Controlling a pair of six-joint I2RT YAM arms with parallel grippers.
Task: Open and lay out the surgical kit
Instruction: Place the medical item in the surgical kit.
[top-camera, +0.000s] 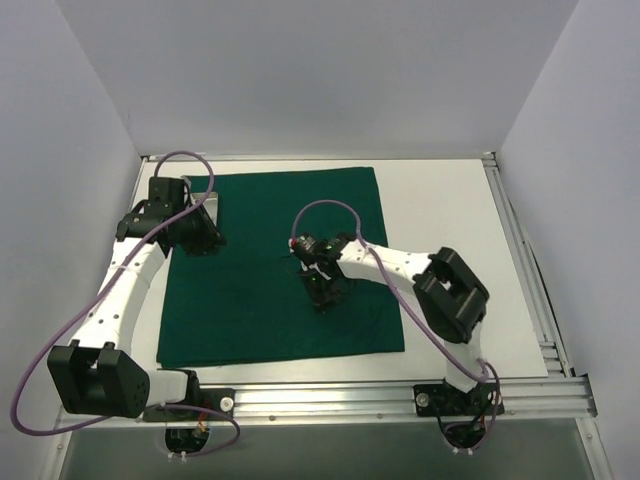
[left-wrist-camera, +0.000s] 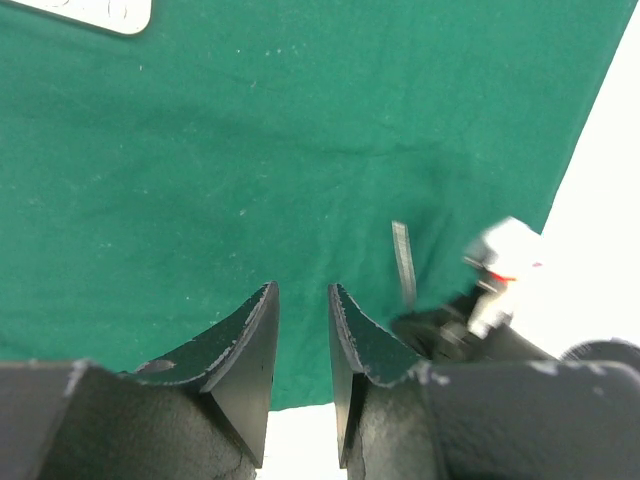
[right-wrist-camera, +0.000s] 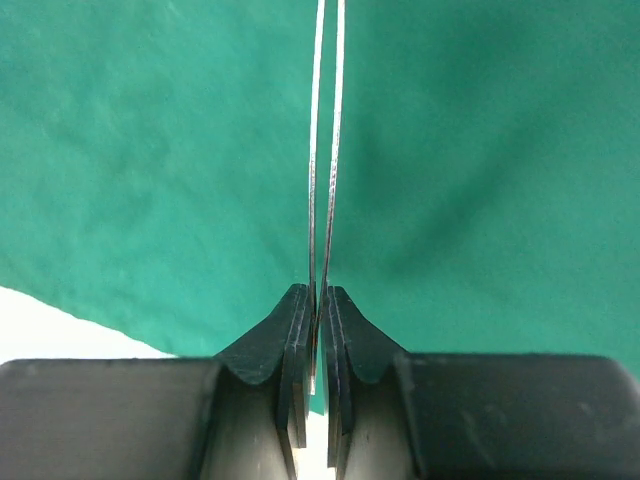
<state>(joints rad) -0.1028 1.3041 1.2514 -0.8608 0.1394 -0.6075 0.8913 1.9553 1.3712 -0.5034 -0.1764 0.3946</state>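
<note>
Tweezers (right-wrist-camera: 325, 150) are the only instrument I can really make out: two thin steel blades running side by side up the middle of the right wrist view, tips cut off by the top edge. Right gripper (right-wrist-camera: 317, 300) is pinched tight on their lower end. In the top view they're pretty much lost under that arm, mid-frame.

Metal tray (top-camera: 212, 208) is mostly hidden behind the left arm in the upper left of the top view. The left wrist camera only catches one shiny rounded corner of it, upper left.

Left gripper (left-wrist-camera: 303, 300) has its fingers a narrow gap apart, with cloth and white table showing through the gap.

Green cloth wrap (top-camera: 280, 300) lies spread flat, a big matte rectangle, faintly creased and flecked with lint, on the white table (top-camera: 450, 200). Purple cables (top-camera: 183, 154) loop off both arms above it.
</note>
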